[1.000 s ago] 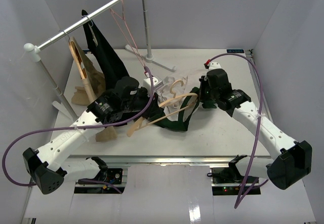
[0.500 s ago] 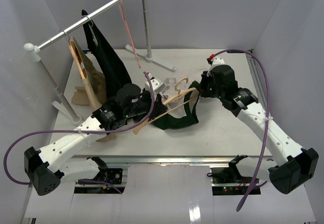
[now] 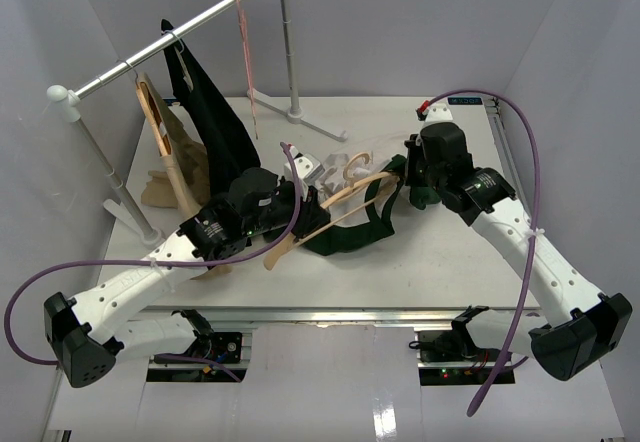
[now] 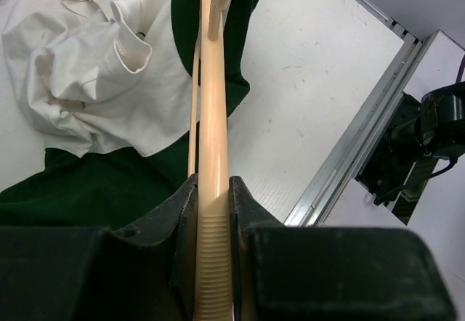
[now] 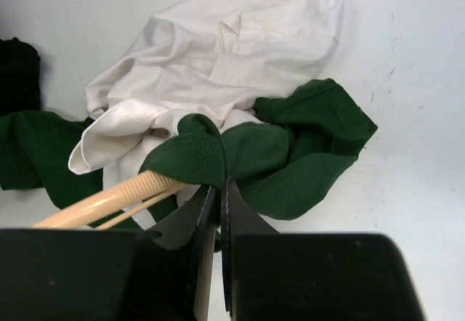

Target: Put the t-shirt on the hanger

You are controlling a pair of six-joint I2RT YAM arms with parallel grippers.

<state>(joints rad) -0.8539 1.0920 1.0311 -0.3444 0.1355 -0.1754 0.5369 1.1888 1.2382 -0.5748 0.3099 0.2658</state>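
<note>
hanger is gripped at one wooden arm by the left pincer | green ribbed edge of the t-shirt is pinched by the right pincer | t-shirt is bunched on the bench beneath the hanger, between both arms

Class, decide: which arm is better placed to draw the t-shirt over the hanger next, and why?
Right. The right gripper is shut on the t-shirt at its green ribbed edge, beside the end of the hanger. The left gripper clamps the hanger's arm, so it probably has to hold that steady.
</note>
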